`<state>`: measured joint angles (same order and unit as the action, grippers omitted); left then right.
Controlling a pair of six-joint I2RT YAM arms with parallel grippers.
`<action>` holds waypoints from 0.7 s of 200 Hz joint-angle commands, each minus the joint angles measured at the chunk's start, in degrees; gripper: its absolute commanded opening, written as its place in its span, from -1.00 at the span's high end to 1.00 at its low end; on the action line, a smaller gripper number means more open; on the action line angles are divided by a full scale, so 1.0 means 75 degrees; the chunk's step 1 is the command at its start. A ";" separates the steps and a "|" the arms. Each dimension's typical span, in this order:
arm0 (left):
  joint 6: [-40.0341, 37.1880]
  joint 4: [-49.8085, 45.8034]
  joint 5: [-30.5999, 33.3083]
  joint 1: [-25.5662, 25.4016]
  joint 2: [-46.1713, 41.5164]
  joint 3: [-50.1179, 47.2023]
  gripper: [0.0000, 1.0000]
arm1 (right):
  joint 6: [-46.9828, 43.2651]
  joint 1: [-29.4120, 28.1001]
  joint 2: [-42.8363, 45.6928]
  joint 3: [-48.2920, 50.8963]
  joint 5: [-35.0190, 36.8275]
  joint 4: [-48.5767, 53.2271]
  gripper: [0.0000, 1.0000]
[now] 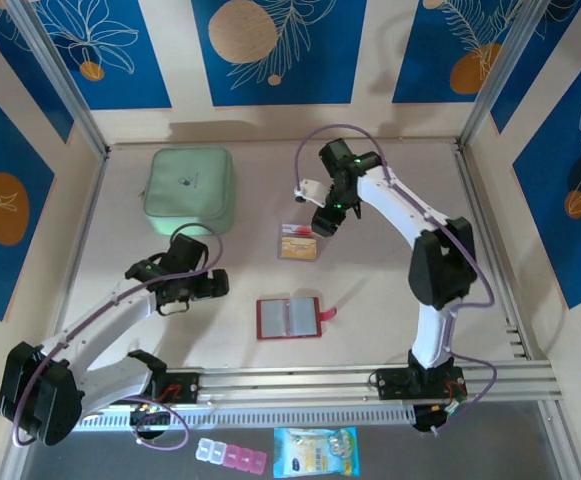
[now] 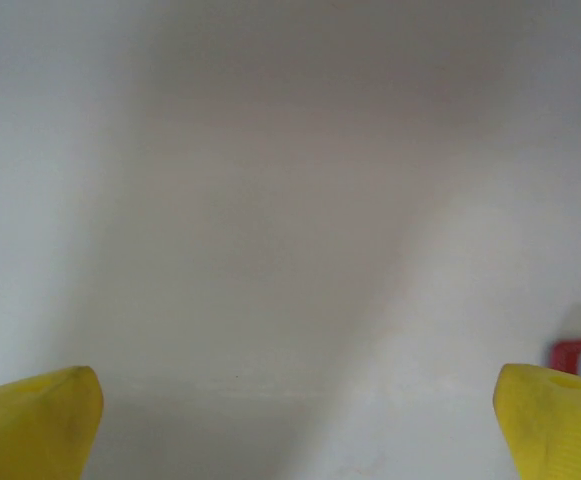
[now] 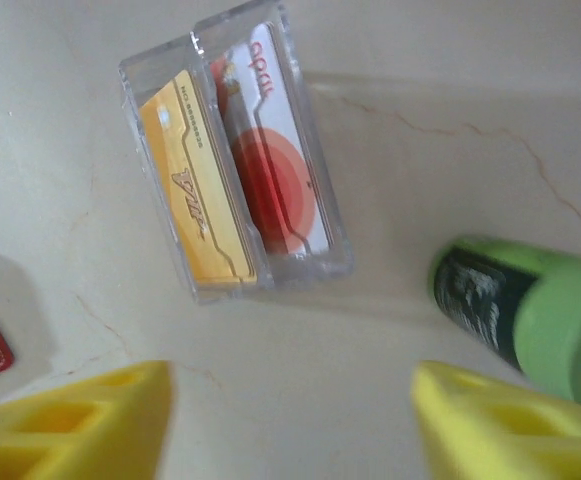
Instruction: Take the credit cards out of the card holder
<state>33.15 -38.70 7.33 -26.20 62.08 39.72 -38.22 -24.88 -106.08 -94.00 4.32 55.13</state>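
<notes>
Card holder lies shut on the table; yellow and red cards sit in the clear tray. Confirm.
Wrong: the card holder lies open, as the top external view shows. The yellow card and red card do sit in the clear tray.

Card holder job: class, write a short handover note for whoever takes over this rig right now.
Left claw: open, empty, over the table, left of the card holder.
Right claw: open, empty, close by the tray.
Cards: one yellow and one red, side by side in the clear tray, behind the holder.
Done: holder lies open; its sleeves look empty.
Left: check the sleeves closely; if no card is inside, probably nothing.
</notes>
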 commanded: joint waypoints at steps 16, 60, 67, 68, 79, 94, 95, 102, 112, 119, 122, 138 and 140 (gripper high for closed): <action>-0.0908 0.0336 0.1627 0.0394 0.0086 0.0177 -0.99 | 0.1467 0.0378 0.1462 0.1737 -0.0077 -0.1584 -0.98; -0.1726 0.1394 0.3468 0.0644 -0.0230 -0.0085 -0.99 | 0.3428 0.1177 0.3010 0.4418 0.0121 -0.3940 -0.98; -0.2024 0.1743 0.3744 0.0650 -0.0299 -0.0249 -0.99 | 0.3755 0.1348 0.3274 0.4932 0.0087 -0.4425 -0.98; -0.2079 0.1816 0.3774 0.0654 -0.0310 -0.0277 -0.99 | 0.3792 0.1378 0.3301 0.4988 0.0090 -0.4523 -0.98; -0.2653 0.2641 0.4037 0.0662 -0.0428 -0.0680 -0.99 | 0.4222 0.1654 0.3637 0.5756 0.0140 -0.5357 -0.98; -0.3191 0.3864 0.4283 0.0733 -0.0523 -0.1275 -0.99 | 0.4673 0.2048 0.3966 0.6648 0.0252 -0.6500 -0.98; -0.3225 0.3949 0.4284 0.0742 -0.0527 -0.1311 -0.99 | 0.4697 0.2068 0.3969 0.6690 0.0266 -0.6551 -0.98; -0.3464 0.4507 0.4232 0.0779 -0.0522 -0.1520 -0.99 | 0.4853 0.2187 0.4064 0.6983 0.0381 -0.6981 -0.98; -0.3643 0.5237 0.4283 0.0825 -0.0493 -0.1812 -0.99 | 0.4981 0.2287 0.4168 0.7393 0.0592 -0.7638 -0.98; -0.3748 0.5845 0.4220 0.0881 -0.0443 -0.2006 -0.99 | 0.5050 0.2326 0.4236 0.7686 0.0642 -0.8140 -0.98; -0.3799 0.6101 0.4175 0.0916 -0.0421 -0.2085 -0.99 | 0.5086 0.2350 0.4256 0.7799 0.0643 -0.8364 -0.98; -0.4034 0.7627 0.3987 0.1100 -0.0124 -0.2569 -0.99 | 0.5248 0.2461 0.4287 0.8302 0.0660 -0.9458 -0.98; -0.4074 0.7836 0.3958 0.1125 -0.0058 -0.2629 -0.99 | 0.5280 0.2468 0.4288 0.8349 0.0671 -0.9586 -0.98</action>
<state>8.49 -2.31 36.14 -19.94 59.16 24.08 -3.64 -7.18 -75.50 -35.18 8.16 1.54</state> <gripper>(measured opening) 0.994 0.990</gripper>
